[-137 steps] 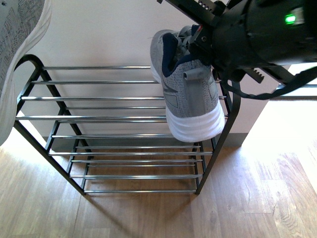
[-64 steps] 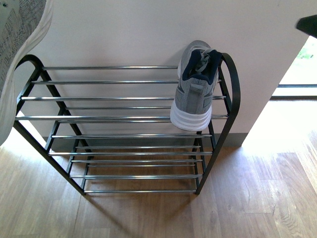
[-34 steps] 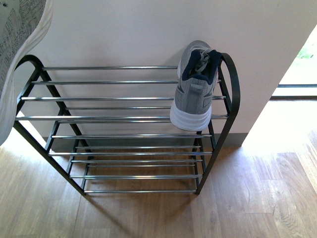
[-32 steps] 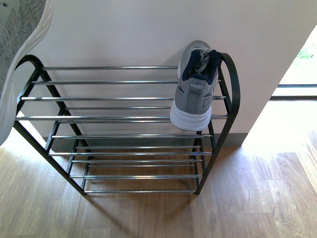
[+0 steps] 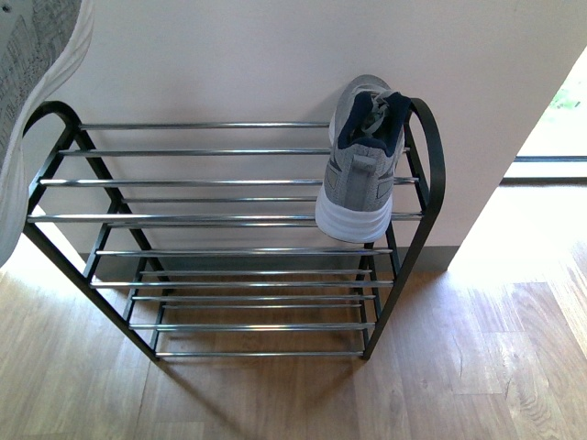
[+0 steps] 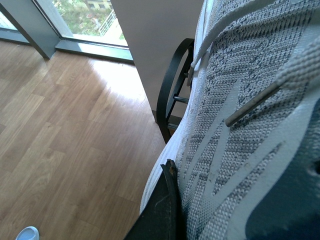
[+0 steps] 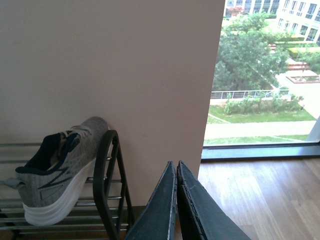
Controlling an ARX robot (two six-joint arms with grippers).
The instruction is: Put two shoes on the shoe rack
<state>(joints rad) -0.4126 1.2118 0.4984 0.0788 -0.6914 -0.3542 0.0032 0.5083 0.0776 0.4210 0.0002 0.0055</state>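
One sneaker [image 5: 360, 170] sits on the rack [image 5: 202, 217], top tier. The second sneaker [image 5: 27, 110] is unplaced, apparently clamped by the left gripper [image 6: 169, 192]. The right gripper [image 7: 176, 172] is closed and empty.

bright daylight from the window [image 7: 260, 75] washes the wood floor [image 5: 523, 229] in glare, and the shoe rack [image 5: 183, 218] throws a soft shadow beneath.

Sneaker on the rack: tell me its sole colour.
White. The sneaker shows its sole best in the right wrist view.
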